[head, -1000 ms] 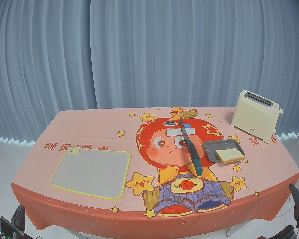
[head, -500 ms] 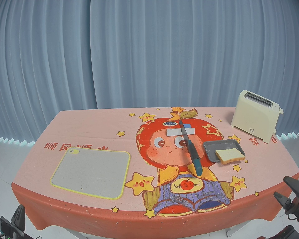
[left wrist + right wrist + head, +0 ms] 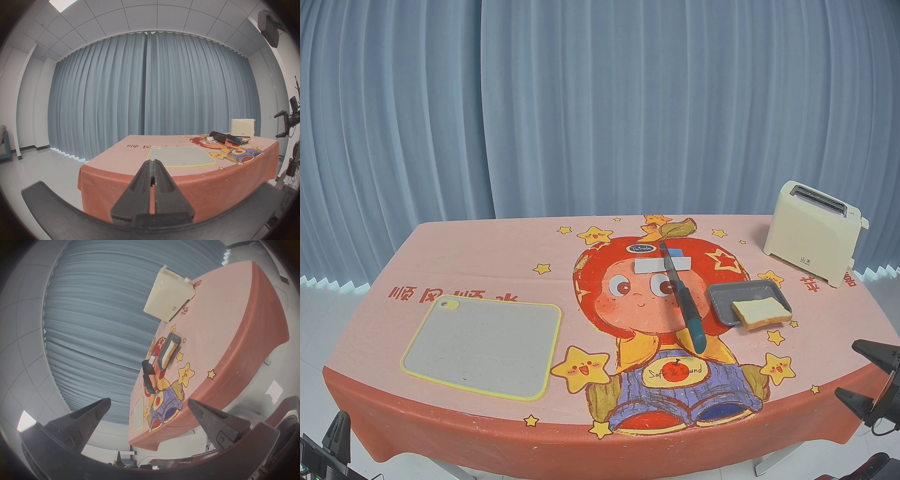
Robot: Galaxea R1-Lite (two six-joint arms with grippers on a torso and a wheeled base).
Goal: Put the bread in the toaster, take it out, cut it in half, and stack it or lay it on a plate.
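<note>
One bread (image 3: 761, 310) slice lies right of centre in the head view, on the one grey plate (image 3: 731, 294) (at its lower right corner). One toaster (image 3: 812, 231) stands at the upper right of the tabletop (image 3: 487, 256). One knife (image 3: 686, 306) lies at centre and one board (image 3: 481, 345) at lower left. The right pincer (image 3: 849, 370), fingers spread apart, hangs at the lower right edge. The left pincer (image 3: 152, 165), fingers pressed together, sits at the bottom left corner.
</note>
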